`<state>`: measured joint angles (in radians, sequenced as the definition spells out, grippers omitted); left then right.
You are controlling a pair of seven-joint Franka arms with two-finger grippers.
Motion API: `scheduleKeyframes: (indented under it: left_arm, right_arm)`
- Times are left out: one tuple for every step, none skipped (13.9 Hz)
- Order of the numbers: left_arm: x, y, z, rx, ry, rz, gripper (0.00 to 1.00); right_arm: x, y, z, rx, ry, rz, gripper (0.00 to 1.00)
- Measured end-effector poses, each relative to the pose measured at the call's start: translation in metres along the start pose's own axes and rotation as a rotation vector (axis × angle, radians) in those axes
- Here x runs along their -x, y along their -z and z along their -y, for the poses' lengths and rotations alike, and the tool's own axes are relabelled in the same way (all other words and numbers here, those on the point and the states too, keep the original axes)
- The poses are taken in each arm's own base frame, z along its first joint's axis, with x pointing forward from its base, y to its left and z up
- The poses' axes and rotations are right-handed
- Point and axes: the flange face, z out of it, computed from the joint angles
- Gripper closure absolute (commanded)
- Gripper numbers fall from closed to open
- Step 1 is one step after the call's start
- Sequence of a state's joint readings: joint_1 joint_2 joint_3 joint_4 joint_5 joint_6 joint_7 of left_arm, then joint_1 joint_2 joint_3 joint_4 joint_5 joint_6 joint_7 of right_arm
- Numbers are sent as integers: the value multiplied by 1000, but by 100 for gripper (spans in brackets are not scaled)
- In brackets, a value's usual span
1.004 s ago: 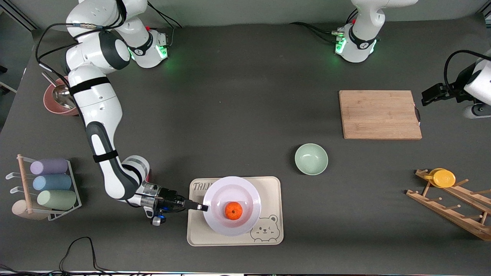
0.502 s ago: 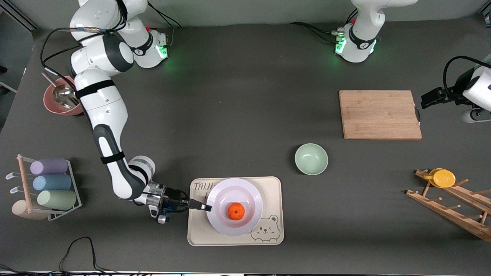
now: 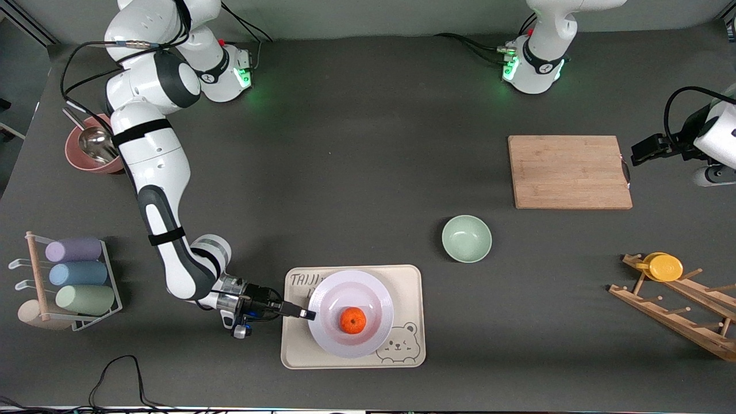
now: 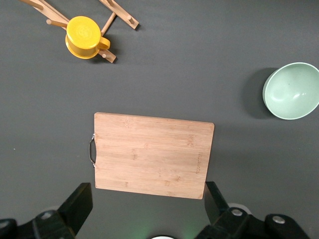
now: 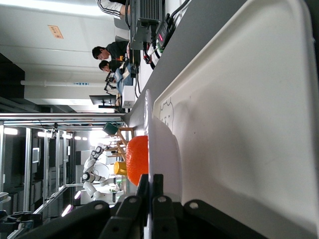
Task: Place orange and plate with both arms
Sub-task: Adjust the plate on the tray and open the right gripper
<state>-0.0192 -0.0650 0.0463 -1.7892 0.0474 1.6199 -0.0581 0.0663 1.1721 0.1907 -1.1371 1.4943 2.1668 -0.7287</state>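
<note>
The pale white-lavender plate (image 3: 368, 296) lies over the beige bear-printed tray (image 3: 409, 287), with the small orange (image 3: 352, 320) in its middle. My right gripper (image 3: 307, 314) is shut on the plate's rim at the edge toward the right arm's end. In the right wrist view the fingers (image 5: 158, 185) clamp the plate's rim (image 5: 167, 149), the orange (image 5: 137, 159) sits in the plate and the tray (image 5: 239, 124) is just under it. I cannot tell whether the plate touches the tray. My left gripper (image 3: 647, 148) is open and empty, up over the table beside the cutting board; it shows too in the left wrist view (image 4: 148, 199).
A mint-green bowl (image 3: 466, 238) stands between the tray and a wooden cutting board (image 3: 569, 171). A wooden peg rack (image 3: 678, 313) holds a yellow cup (image 3: 666, 267). At the right arm's end are a rack of pastel cups (image 3: 75, 276) and a pink bowl with a ladle (image 3: 89, 150).
My right gripper has carried the plate with the orange a little toward the left arm's end and nearer the front camera, over the tray. The left gripper has barely shifted.
</note>
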Motion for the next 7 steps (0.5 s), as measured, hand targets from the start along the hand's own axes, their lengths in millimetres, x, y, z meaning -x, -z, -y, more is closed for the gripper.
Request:
scheduleKeyframes:
  left_arm:
    - [0, 0, 0, 0, 0, -1, 0]
    - [0, 0, 0, 0, -1, -3, 0]
    - [0, 1, 0, 0, -1, -4, 0]
    - [0, 1, -1, 1, -1, -5, 0]
    - [-1, 1, -1, 1, -2, -7, 0]
    - [-1, 1, -1, 1, -2, -10, 0]
    - [-1, 2, -2, 1, -3, -14, 0]
  right_arm:
    - [-1, 1, 1, 12, 6, -3, 100]
    - [-2, 1, 1, 20, 10, -5, 100]
    - [-2, 2, 0, 30, 11, -11, 100]
    - [-2, 2, 0, 39, 13, -17, 100]
    - [-2, 0, 0, 48, 15, -22, 100]
    - [-1, -2, 0, 54, 17, -25, 100]
    - [0, -4, 1, 58, 18, -26, 100]
